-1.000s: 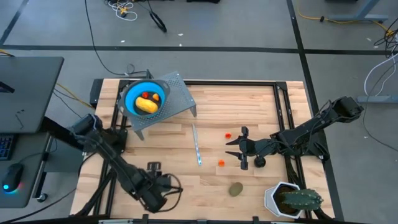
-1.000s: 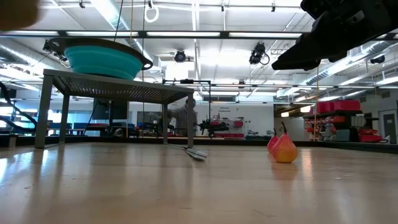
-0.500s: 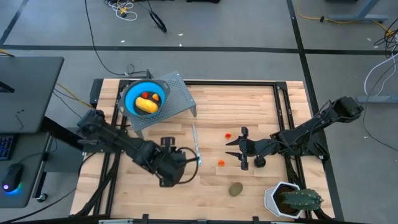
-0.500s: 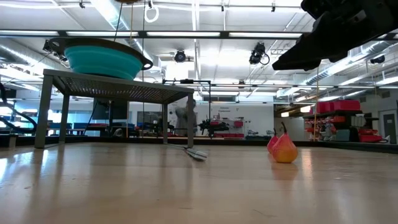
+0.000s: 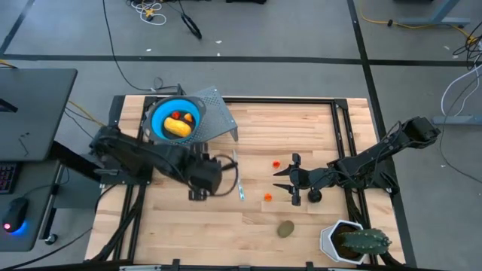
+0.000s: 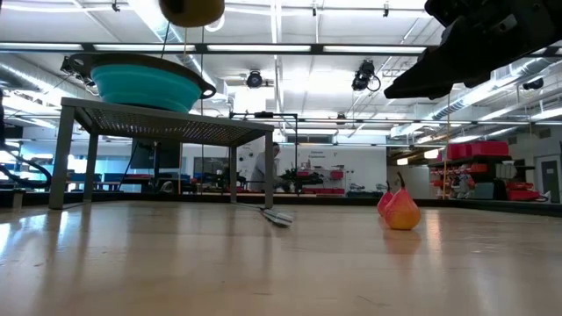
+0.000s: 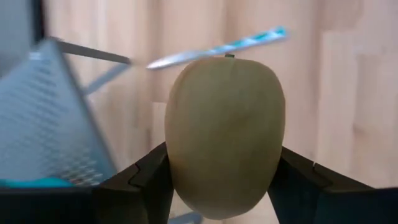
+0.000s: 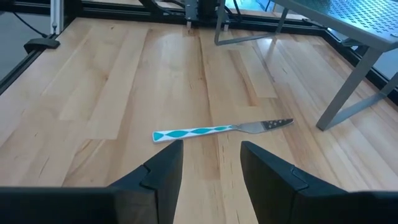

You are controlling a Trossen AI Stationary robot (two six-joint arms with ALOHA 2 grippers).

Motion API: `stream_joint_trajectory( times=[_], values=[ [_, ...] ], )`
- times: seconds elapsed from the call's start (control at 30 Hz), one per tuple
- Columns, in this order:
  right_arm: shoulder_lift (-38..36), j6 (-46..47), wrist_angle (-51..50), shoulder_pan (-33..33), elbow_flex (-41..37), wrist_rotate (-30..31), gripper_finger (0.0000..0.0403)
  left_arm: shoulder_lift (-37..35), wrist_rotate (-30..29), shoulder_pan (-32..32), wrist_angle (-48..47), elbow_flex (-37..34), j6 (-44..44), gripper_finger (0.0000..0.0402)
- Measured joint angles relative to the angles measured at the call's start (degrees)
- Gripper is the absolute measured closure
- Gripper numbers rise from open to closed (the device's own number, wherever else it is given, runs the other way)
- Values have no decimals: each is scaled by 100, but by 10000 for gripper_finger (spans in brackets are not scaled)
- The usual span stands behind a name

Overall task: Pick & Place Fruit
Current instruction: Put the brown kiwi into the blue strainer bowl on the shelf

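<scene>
Close up, in the left wrist view, an olive-brown kiwi [image 7: 225,134] is seen pinched between the two dark fingers of the left pincer [image 7: 224,180], one finger on each flank, with most of the fruit standing out ahead of the fingertips. Because only its rear part is clamped, it is judged that the rounded, smooth fruit could squirt forward out of the grip if the arm is swung or stopped sharply. Were it dropped from this height, it would likely roll across the counter [image 5: 301,128].

Seen from above, the left pincer [image 5: 202,175] is carried over the counter just beside the grey perforated stand [image 5: 215,120], with the silvery-blue stick [image 5: 238,175] lying close by on the wood. A second risk is judged here: the stand's edge or leg could be clipped on the way up to the blue bowl [image 5: 176,118], which already holds the yellow oblong [image 5: 178,128] and a small orange-red ball [image 5: 177,115].

Farther across, the right pincer [image 5: 295,181] is held spread and empty, well above the counter. Two tiny orange-red balls [image 5: 267,197] lie just beside it, and a second kiwi [image 5: 285,228] rests nearer the front edge, near the potted plant [image 5: 354,241].
</scene>
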Motion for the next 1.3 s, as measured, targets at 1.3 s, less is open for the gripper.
stream_joint_trajectory(
  times=[1.3],
  values=[
    [0,-107,211,-7,0,61,233,-1641,-985,3818,327,-977,841,142]
  ],
)
